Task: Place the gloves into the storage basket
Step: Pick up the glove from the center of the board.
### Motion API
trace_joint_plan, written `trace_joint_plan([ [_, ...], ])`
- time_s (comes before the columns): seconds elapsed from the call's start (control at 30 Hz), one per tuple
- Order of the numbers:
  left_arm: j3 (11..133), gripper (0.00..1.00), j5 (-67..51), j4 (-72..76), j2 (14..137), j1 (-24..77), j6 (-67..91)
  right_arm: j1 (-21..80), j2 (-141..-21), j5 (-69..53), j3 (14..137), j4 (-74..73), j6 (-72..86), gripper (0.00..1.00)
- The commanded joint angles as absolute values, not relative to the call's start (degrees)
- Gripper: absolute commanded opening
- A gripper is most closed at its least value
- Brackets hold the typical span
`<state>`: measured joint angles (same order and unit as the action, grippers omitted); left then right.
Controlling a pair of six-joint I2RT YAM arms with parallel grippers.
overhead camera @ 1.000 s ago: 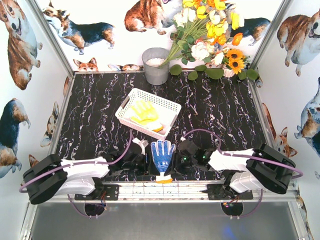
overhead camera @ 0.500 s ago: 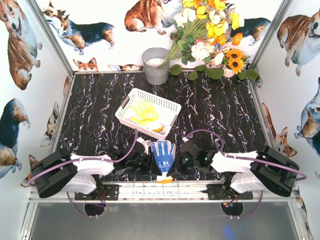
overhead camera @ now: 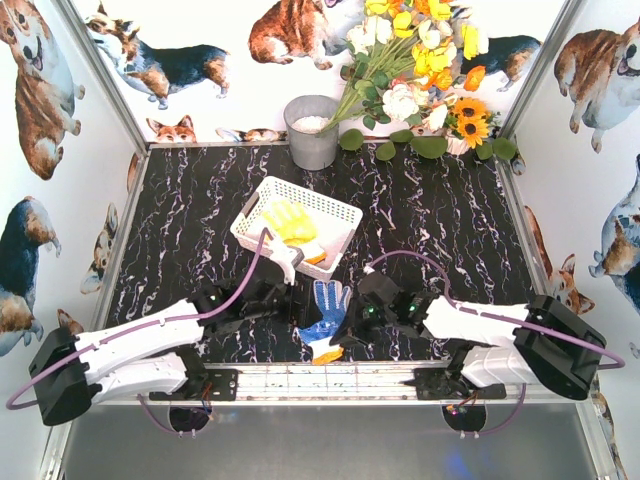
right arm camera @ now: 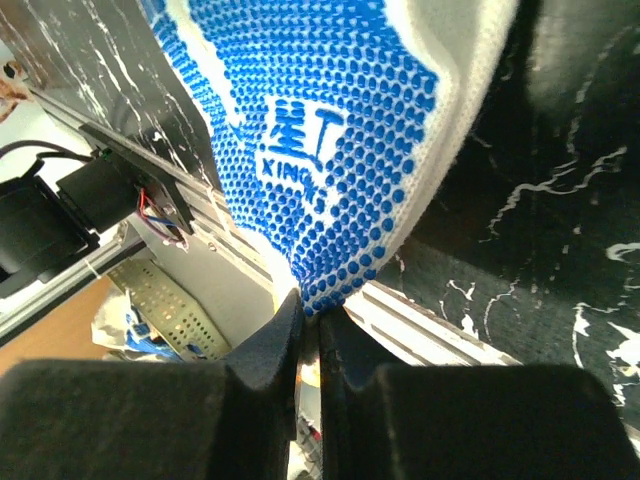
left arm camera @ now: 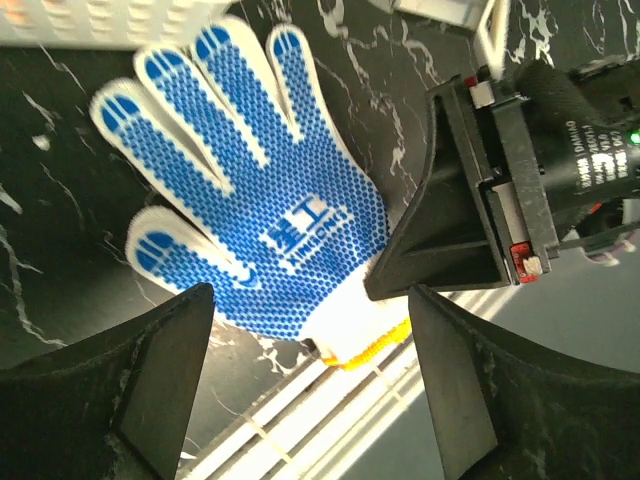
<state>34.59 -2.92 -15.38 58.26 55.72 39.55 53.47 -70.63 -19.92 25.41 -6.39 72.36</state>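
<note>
Since a second ago: the left arm has stretched forward, its rear block has swung out to the left, and the blue-palm glove [overhead camera: 326, 303] now lies skewed instead of straight, with the right hand [right arm camera: 310, 325] now closed in on it. That glove is outside the storage basket [overhead camera: 315, 195], on the black marbled worktop [overhead camera: 440, 230] just beside the basket's robot-side corner. Its fingertips point at the basket; I can't tell if they touch it. The cuff end sits furthest from the basket, at the worktop's edge over the metal rail [overhead camera: 400, 380]. The right hand is pressed together, pinching the glove's white edge on the palm/cuff side; the wrist view shows the knit running straight into the closed tips. The left hand [left arm camera: 310, 300] is spread, one finger either side of the glove's cuff end, dotted palm facing up between them; I see no contact with the glove. Inside the basket lies a yellow glove [overhead camera: 289, 221], palm flat, with an orange bit [overhead camera: 315, 257] at the robot-side wall. On the far side of the basket stand a grey bucket [overhead camera: 312, 130] and flowers [overhead camera: 420, 60], well apart from it.
</note>
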Motion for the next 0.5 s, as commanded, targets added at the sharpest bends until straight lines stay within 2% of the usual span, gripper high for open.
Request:
trace_joint_plan([
  [0.0, 38.07, 0.74, 3.25, -19.48, 57.3, 57.46, 27.8, 50.47, -71.85, -22.85, 27.92, -6.74, 73.45, 0.0],
  [0.27, 38.01, 0.74, 8.17, -13.19, 57.34, 63.62, 17.6, 46.64, -73.06, -27.13, 29.42, -8.25, 75.18, 0.0],
  [0.47, 35.16, 0.76, 15.59, -9.95, 56.61, 73.44, 10.64, 44.77, -75.25, -30.84, 30.5, -7.8, 76.93, 0.0],
])
